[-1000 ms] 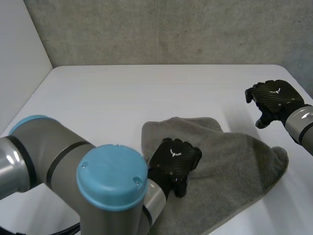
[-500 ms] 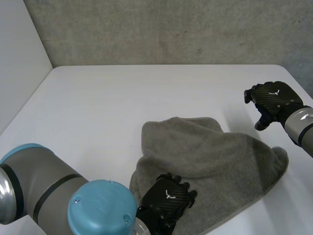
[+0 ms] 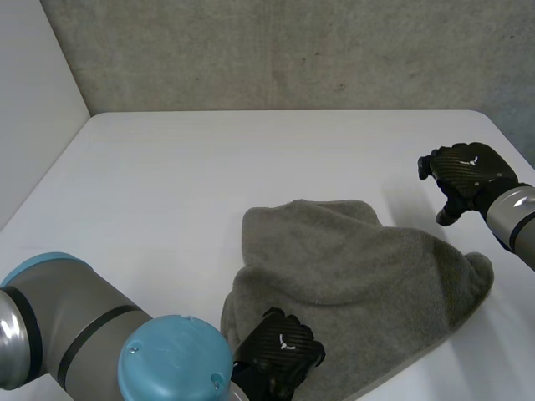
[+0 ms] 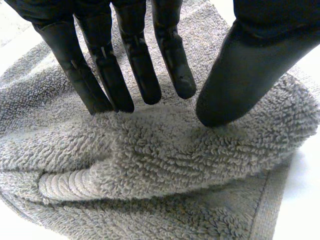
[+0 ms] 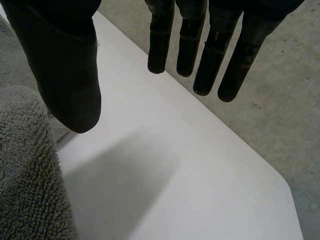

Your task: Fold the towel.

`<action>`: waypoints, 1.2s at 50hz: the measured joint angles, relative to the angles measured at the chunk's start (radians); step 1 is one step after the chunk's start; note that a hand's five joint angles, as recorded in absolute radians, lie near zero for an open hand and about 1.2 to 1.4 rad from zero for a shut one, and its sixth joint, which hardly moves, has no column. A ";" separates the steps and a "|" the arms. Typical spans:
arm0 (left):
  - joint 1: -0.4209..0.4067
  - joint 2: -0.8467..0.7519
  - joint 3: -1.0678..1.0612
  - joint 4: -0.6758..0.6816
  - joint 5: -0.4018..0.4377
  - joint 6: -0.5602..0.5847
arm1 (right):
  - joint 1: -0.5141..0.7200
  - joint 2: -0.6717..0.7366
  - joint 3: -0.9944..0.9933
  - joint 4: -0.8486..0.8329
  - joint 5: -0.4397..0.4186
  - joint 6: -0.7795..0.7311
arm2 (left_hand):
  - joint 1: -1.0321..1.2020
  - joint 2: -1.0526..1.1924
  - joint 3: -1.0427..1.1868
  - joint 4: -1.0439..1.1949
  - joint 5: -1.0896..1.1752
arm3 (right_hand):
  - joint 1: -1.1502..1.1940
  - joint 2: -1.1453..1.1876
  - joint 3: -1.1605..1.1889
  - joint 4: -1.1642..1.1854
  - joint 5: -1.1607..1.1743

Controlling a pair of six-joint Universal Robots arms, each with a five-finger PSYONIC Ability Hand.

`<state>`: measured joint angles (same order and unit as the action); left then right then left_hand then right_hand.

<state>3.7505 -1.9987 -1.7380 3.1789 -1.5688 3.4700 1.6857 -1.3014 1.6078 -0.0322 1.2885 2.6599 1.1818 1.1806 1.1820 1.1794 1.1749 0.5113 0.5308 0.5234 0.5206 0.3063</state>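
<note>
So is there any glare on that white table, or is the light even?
Head view: even, soft light, no glare spot on the table; the towel darkens only in its folds. Left wrist view: shade gathers under the towel's rolled fold.

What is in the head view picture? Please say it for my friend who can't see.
A rumpled grey towel lies on a white table. The robot's left hand rests on the towel's near edge; its right hand hangs open above the table beyond the towel's right end, holding nothing.

No legible words; left robot hand (image 3: 276, 352) and right robot hand (image 3: 466, 175) each bear a white emblem (image 3: 473, 156).
</note>
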 measured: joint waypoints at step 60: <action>0.110 0.069 -0.086 0.045 0.095 0.133 | 0.010 0.021 0.010 -0.003 -0.001 -0.002 | -0.104 -0.099 -0.103 -0.103 -0.105 | 0.000 0.000 0.000 0.000 0.001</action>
<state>3.8603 -1.9297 -1.8242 3.2240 -1.4736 3.6028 1.6961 -1.2808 1.6174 -0.0353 1.2880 2.6583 1.0777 1.0812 1.0794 1.0766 1.0703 0.5113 0.5308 0.5235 0.5207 0.3073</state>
